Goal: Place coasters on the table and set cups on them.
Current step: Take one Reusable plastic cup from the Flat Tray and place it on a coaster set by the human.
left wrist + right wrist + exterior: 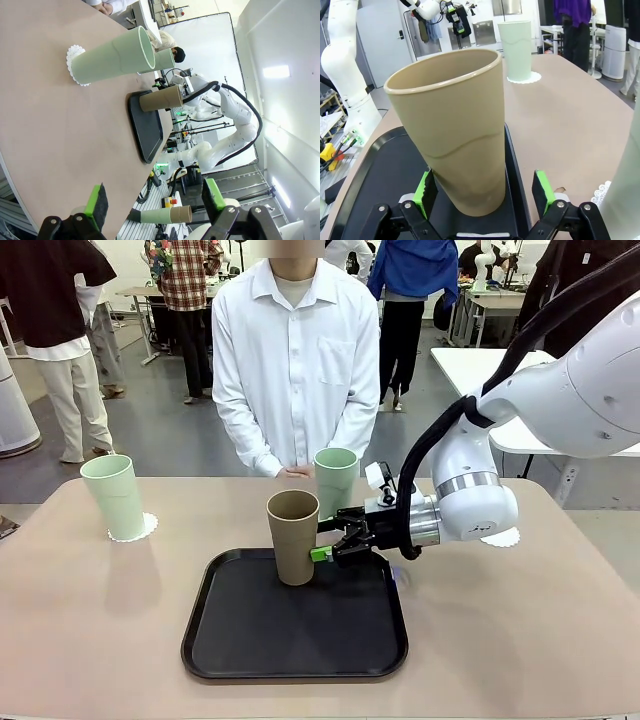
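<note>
Gripper, right [322, 553]: we see it spread wide around the tan cup [293, 536], pads apart from it.
Tan cup: upright on the black tray [250, 640].
Gripper, left [155, 202]: released, empty.
Green cup [114, 496]: on a coaster [148, 527], table [520, 630].

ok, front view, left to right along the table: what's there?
Pale green tumbler on a white lacy doily → tan-brown tumbler on the black tray → second pale green tumbler → right gripper, open beside the tan tumbler → another white doily.
</note>
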`<state>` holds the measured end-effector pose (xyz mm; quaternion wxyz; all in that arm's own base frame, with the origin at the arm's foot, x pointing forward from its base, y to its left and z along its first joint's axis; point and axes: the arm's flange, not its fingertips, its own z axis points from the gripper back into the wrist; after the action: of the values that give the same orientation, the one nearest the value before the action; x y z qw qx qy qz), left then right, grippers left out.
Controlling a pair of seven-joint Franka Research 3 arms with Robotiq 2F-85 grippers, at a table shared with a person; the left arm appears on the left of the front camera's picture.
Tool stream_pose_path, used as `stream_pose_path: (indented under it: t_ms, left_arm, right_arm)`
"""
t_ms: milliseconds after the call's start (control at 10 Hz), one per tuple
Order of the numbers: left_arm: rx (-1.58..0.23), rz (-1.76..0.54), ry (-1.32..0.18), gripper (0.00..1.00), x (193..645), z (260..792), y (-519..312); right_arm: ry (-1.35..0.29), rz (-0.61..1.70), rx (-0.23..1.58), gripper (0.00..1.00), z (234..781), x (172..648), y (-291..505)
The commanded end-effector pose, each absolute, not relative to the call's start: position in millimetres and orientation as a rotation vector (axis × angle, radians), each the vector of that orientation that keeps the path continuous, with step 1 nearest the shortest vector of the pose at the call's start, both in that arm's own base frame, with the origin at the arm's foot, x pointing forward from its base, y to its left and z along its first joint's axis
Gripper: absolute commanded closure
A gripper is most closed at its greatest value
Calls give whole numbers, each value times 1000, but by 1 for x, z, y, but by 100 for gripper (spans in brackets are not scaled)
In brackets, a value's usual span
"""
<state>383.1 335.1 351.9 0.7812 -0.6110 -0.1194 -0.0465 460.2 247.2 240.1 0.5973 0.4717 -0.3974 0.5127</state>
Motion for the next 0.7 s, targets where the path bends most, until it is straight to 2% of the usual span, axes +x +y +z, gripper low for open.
stream_pose_path:
  t_ms: [0, 600]
  left_arm:
    - [-1310, -91, -254, 0, 382, 354, 336]
    - [-1310, -91, -254, 0, 382, 354, 336]
  right_arm:
    - [-872, 1219, 1121, 0, 240, 462, 251]
    - [-861, 1277, 1122, 0, 236, 466, 267]
